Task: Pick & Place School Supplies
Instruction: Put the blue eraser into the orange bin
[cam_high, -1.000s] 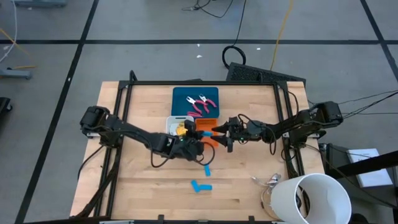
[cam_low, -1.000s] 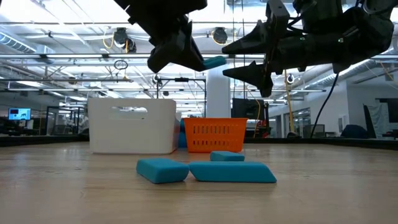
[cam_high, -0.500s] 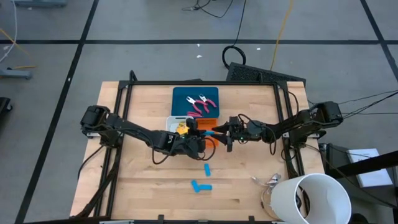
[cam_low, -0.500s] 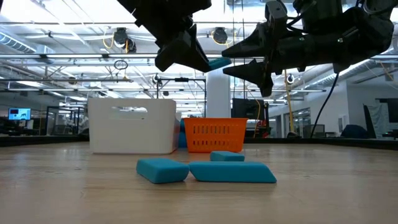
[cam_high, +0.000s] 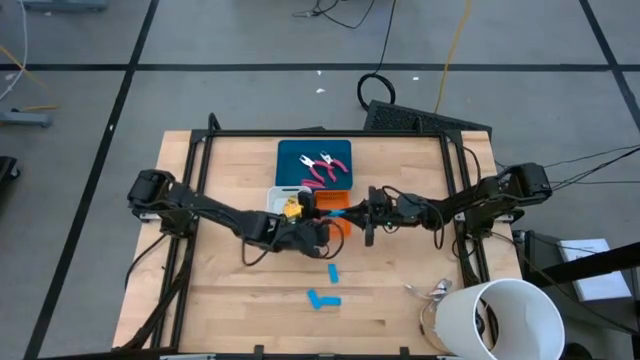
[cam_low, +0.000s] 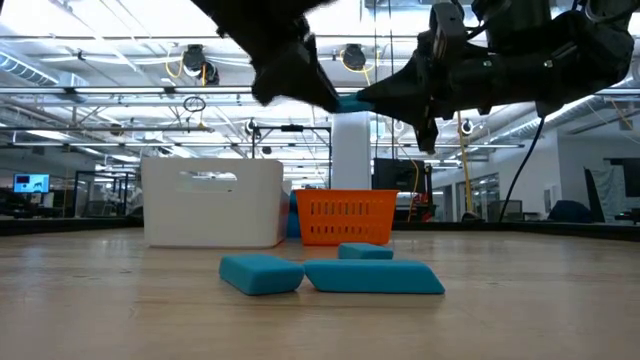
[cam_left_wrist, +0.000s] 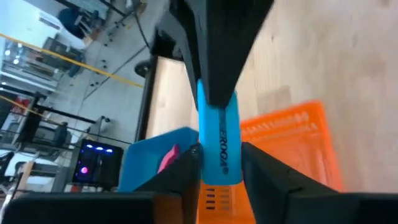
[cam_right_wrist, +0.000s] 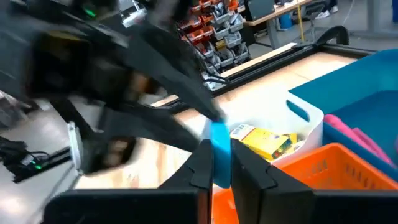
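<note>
A small blue oblong piece (cam_high: 337, 212) hangs in the air over the orange tray (cam_high: 340, 228), between my two grippers. My right gripper (cam_right_wrist: 222, 165) comes from the table's right and is shut on it. My left gripper (cam_left_wrist: 219, 165) comes from the left, a finger close on either side of the piece's other end. Three more blue pieces (cam_low: 262, 272) (cam_low: 375, 277) (cam_low: 365, 251) lie flat on the table nearer the front. Yellow pieces (cam_high: 291, 208) lie in the white tray (cam_high: 277, 200). Pink-handled tools (cam_high: 322, 167) lie in the teal tray (cam_high: 295, 160). My right gripper pinches the blue piece's right end (cam_left_wrist: 217, 115) between its two fingers (cam_left_wrist: 217, 62), coming level from the table's right and lying along the piece. The piece is lifted clear. My left gripper's fingers (cam_left_wrist: 189, 168) flank the piece's left end (cam_left_wrist: 219, 155); whether they touch it I cannot tell.
A big white cup (cam_high: 505, 318) lies at the front right corner. The three trays stand together at the table's middle and far side. A black frame (cam_high: 190, 180) runs along the table's sides. Bare wood lies at the front left.
My right gripper, open a second ago with a finger above and below the piece's free end, has shut on it. Both hands have stayed in place, and the blue piece has stayed in the air between them.
</note>
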